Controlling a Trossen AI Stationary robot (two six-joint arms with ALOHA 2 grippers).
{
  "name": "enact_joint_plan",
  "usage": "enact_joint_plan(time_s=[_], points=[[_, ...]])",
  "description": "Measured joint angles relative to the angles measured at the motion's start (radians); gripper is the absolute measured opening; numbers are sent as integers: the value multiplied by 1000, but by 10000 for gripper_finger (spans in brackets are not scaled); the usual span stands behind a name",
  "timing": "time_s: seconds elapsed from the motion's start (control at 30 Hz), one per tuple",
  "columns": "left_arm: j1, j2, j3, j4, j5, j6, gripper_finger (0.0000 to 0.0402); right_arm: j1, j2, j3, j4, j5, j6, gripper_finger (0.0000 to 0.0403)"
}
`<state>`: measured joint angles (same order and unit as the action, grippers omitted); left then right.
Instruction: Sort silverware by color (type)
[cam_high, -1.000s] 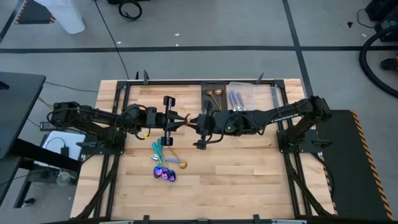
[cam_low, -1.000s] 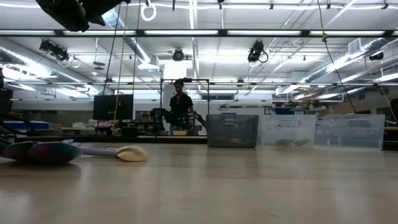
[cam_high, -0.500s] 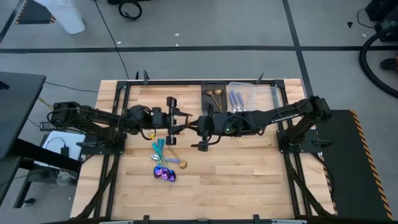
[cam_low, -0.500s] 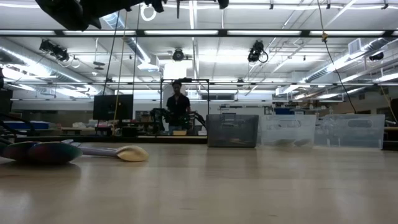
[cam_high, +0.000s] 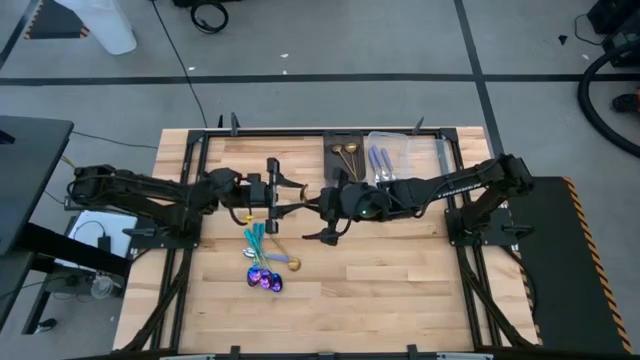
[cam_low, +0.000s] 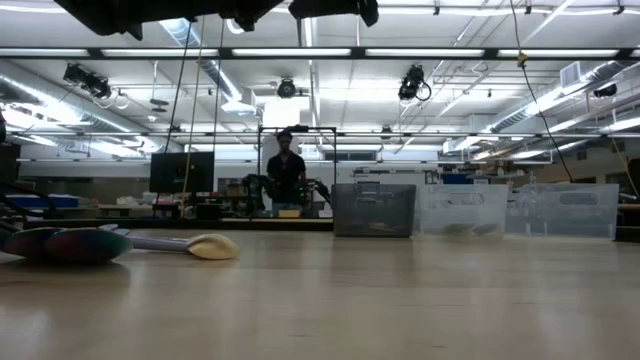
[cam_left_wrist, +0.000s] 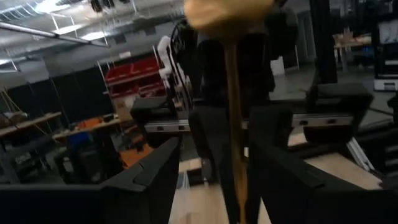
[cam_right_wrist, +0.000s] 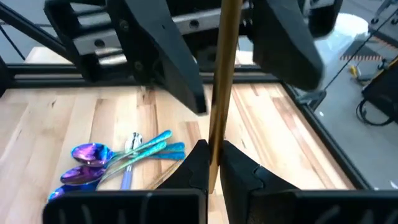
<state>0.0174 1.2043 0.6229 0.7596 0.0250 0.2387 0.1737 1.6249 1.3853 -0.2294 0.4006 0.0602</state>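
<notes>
Spoons (cam_high: 262, 262) lie on the table (cam_high: 380, 290), bins (cam_high: 390, 155) behind.

Workshop hall beyond the table

Ceiling strip lights (cam_low: 420, 52), grey floor (cam_high: 330, 40), a person (cam_low: 287, 172) standing, possibly at a bench.

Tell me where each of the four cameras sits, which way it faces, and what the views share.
High: overhead, straight down; both arms meet mid-table, left gripper open, right gripper shut on gold utensil.
Low: table height, facing the room; dark arm parts at the top edge.
Left wrist: past its fingers at the gold utensil.
Right wrist: past its fingers toward the loose silverware.
Shared: the gold utensil, both wrists and high.
</notes>
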Motion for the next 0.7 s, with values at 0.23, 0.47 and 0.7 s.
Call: enact_joint_plan(time_s=[0.23,0.47,0.7], points=[[-4,-58,1,-160,0,-19,203,-11,-11,0,-49,2,48,28],[-5,-73,0,-411,2,-136,203,-26,-10,0,-115,2,135,28],[-5,-72,0,-675,2,-223,203,-45,-10,0,-154,2,176,28]])
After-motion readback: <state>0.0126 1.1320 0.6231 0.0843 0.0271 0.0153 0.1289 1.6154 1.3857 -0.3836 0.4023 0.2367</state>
